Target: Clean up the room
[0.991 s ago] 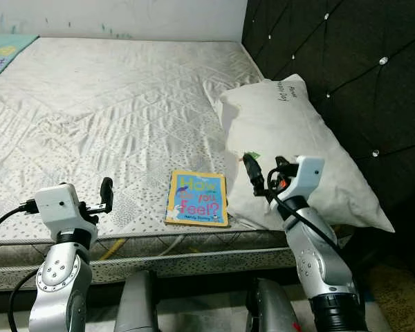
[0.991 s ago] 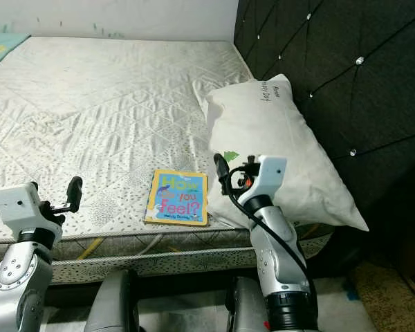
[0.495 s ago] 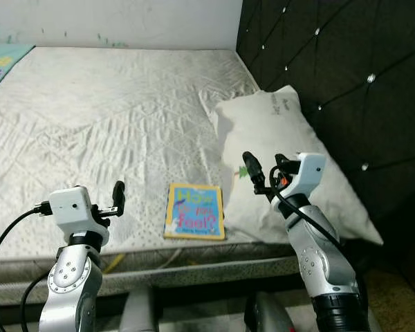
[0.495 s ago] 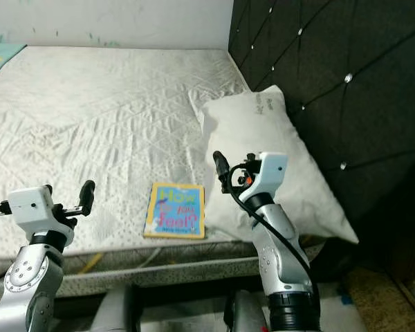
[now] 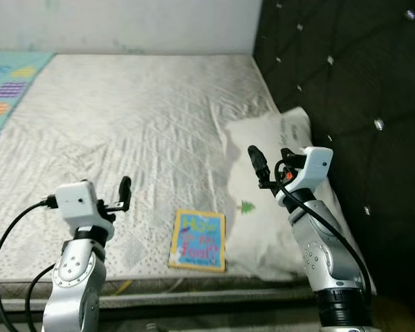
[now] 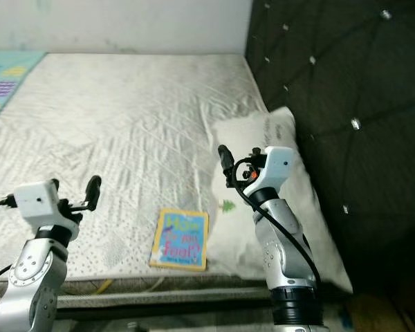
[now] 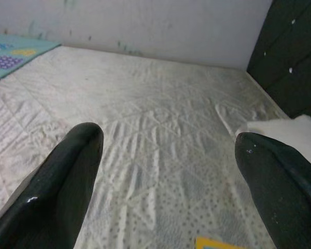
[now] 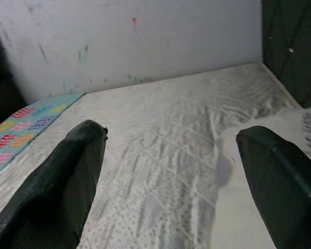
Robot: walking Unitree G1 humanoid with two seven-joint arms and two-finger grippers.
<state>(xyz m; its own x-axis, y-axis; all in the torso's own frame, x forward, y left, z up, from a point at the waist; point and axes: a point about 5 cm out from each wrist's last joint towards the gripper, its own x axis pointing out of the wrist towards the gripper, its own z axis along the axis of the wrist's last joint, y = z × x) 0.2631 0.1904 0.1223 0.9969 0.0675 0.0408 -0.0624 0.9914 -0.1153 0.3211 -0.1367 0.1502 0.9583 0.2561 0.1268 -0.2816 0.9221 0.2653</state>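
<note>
So the view's been pulled back and up, nothing's been grabbed yet: the book [image 5: 198, 241] is left flat at the mattress [image 5: 124, 124] near edge beside the pillow [image 5: 277, 187], with left gripper [image 7: 166, 171] and right gripper [image 8: 171, 171] both held spread and empty.

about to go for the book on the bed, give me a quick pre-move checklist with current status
1. Book in sight, flat near the mattress front edge: ok.
2. Book free of cover: ok, it lies beside the pillow; whether they touch, cannot tell.
3. Left pincer open and empty: ok.
4. Right pincer open and empty: ok.
5. Pincer lined up over book: not ok, both are raised to either side of it.
</note>
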